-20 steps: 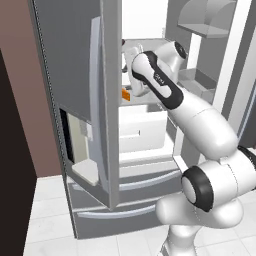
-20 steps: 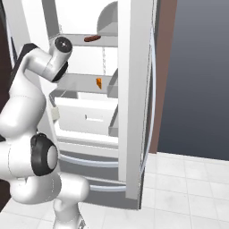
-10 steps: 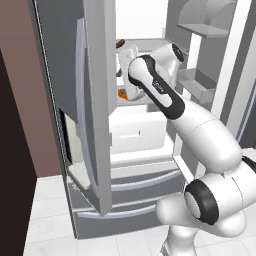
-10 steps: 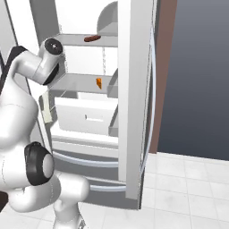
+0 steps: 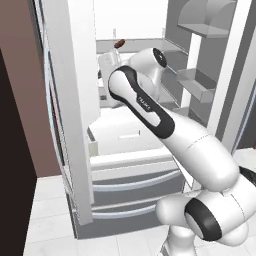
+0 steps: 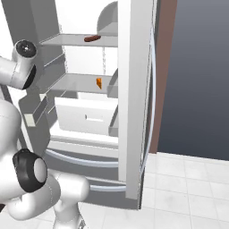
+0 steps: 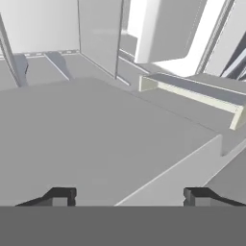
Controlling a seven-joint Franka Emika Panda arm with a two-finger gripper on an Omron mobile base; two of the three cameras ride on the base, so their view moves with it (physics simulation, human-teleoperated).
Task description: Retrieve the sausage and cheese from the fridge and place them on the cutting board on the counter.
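Observation:
The fridge stands open, its white interior showing. The reddish-brown sausage lies on the upper shelf, and it also shows as the sausage just above my arm. The orange cheese wedge sits on the shelf below. My arm is in front of the shelves, with the hand at the inner side of the left door. In the hand view my gripper is open, its fingertips wide apart facing the grey inner side of the left door with nothing between them. The cutting board and the counter are out of view.
A white crisper drawer sits below the shelves, with two grey bottom drawers under it. Door bins line the right door. The left door edge stands close beside my arm. White tiled floor lies to the right.
My wrist has swung further left in the right base view and outward with the opening left door. In the left base view the arm now covers the cheese. Sausage and cheese have not moved.

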